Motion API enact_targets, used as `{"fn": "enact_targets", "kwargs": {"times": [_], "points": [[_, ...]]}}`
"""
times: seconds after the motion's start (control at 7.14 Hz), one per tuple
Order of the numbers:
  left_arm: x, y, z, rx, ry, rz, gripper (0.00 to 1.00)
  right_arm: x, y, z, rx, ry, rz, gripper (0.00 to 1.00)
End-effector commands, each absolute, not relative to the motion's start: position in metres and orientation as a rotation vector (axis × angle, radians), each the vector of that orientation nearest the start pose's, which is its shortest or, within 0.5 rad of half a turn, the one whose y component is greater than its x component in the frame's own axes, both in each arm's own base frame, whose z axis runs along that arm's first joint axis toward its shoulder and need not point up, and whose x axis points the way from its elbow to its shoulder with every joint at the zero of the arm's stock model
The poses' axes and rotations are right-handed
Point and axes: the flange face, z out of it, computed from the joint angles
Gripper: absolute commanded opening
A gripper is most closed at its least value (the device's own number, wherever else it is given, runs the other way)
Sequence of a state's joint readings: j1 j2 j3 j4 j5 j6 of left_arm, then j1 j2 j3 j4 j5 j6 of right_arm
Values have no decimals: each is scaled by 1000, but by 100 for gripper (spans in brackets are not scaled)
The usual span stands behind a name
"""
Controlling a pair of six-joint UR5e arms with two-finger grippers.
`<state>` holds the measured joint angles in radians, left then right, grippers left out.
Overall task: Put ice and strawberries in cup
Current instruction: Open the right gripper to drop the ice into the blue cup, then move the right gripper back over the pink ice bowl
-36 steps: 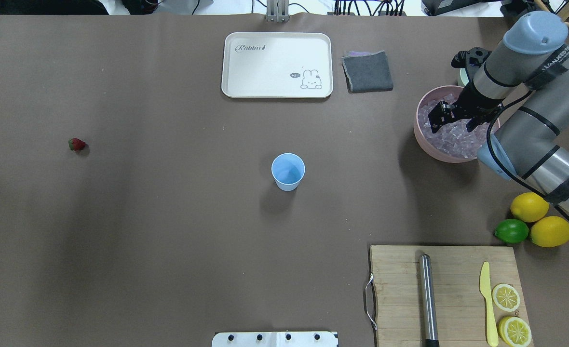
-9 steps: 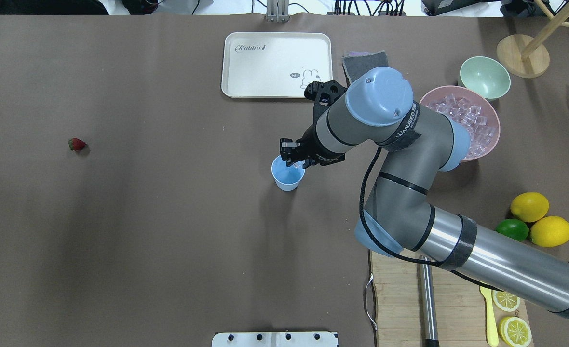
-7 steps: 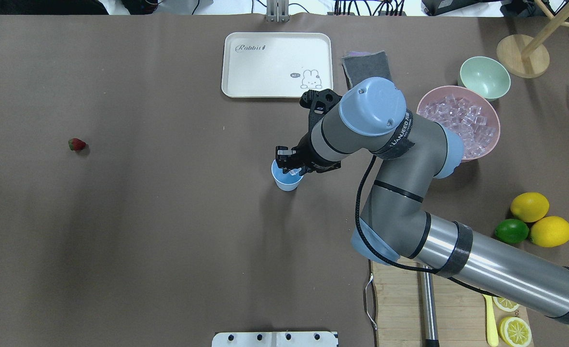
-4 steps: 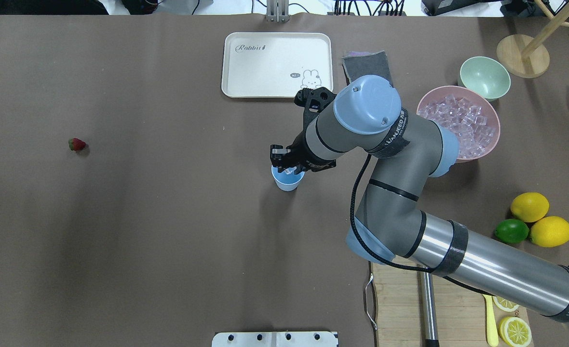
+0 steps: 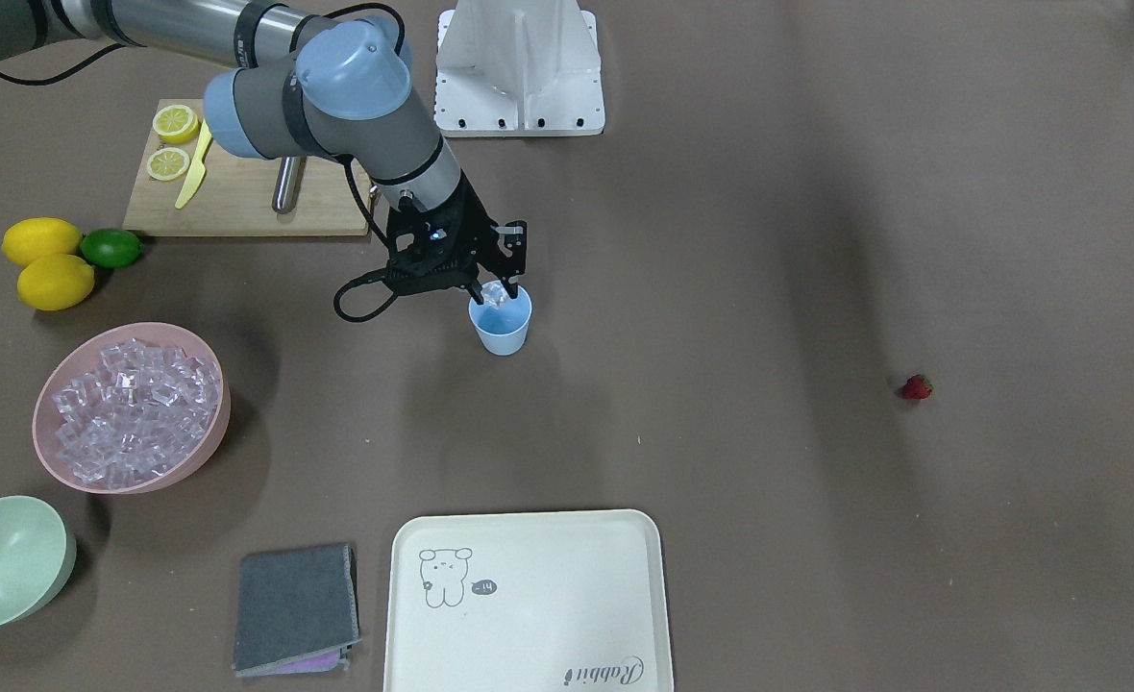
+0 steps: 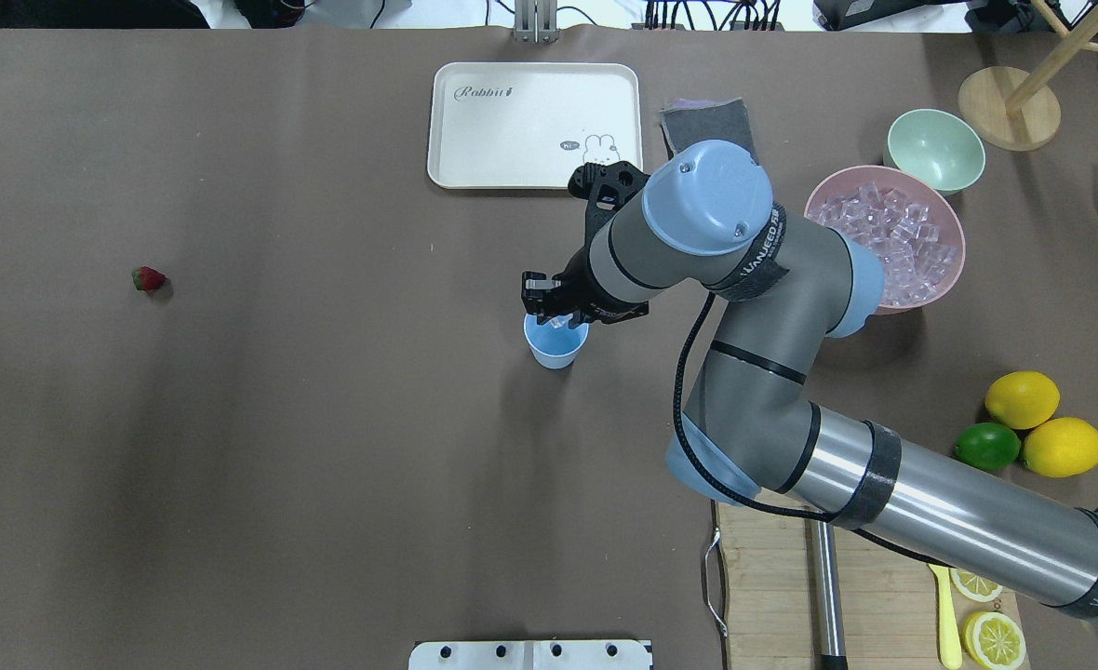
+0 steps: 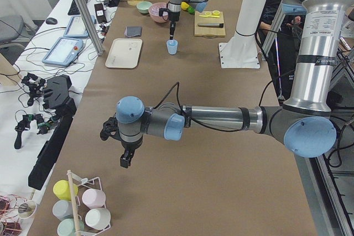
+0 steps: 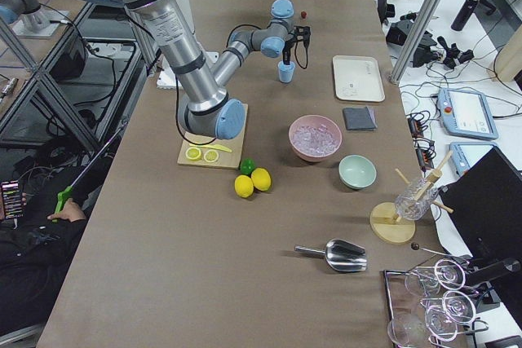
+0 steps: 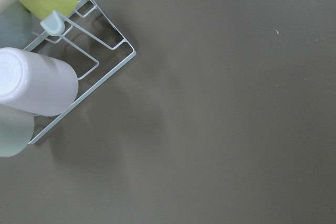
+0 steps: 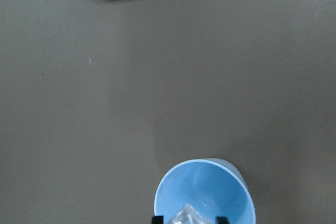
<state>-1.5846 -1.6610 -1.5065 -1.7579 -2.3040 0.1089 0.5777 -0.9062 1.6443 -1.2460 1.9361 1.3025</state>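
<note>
Front-facing, right gripper [image 5: 496,288]: closed narrowly on one clear ice cube [image 5: 497,295], held just over the mouth of the light blue cup [image 5: 502,333].
Front-facing, strawberry [image 5: 916,386]: alone on the brown table, well apart from the cup.
Front-facing, tray [image 5: 529,548]: cream, with a small rabbit drawing and the word "Rabbit" (upside down from this side).
Overhead, right gripper [image 6: 556,314]: above the far rim of the cup [image 6: 556,349]. Five seconds back it was down in the pink bowl [image 6: 887,171]; since 0.6 s ago it has barely shifted.
Overhead, strawberry [image 6: 148,278]: it and the cup lie where they lay in every earlier picture.
Overhead, ice heap [image 6: 893,233]: fills the pink bowl.
Overhead, arm strap [image 6: 761,251]: lettering like "WANJEED" (small, not sure).
Exterior left, left gripper [image 7: 126,161]: hangs over bare table near a mug rack [image 7: 83,203]; wide or narrow, I cannot tell.
Exterior right, cup [image 8: 285,72]: stands under the right gripper's tip.
Left wrist, mug rack [image 9: 105,51]: white wire, holding a white mug [image 9: 37,85].
Right wrist, ice cube [image 10: 186,216]: between two black fingertips [image 10: 156,219], above the open inside of the cup [image 10: 205,192].
</note>
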Motion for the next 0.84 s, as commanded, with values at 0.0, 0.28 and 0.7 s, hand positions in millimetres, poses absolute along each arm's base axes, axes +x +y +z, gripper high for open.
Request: {"fn": "enact_targets", "kwargs": {"times": [0.0, 0.28, 0.7], "points": [[-74, -542, 628, 247, 717, 168, 98, -517, -455, 192, 133, -1090, 91, 99], [-74, -542, 626, 251, 719, 170, 98, -499, -470, 192, 148, -1085, 103, 99], [-74, -542, 623, 256, 717, 171, 98, -415, -533, 243, 162, -1040, 36, 100]]}}
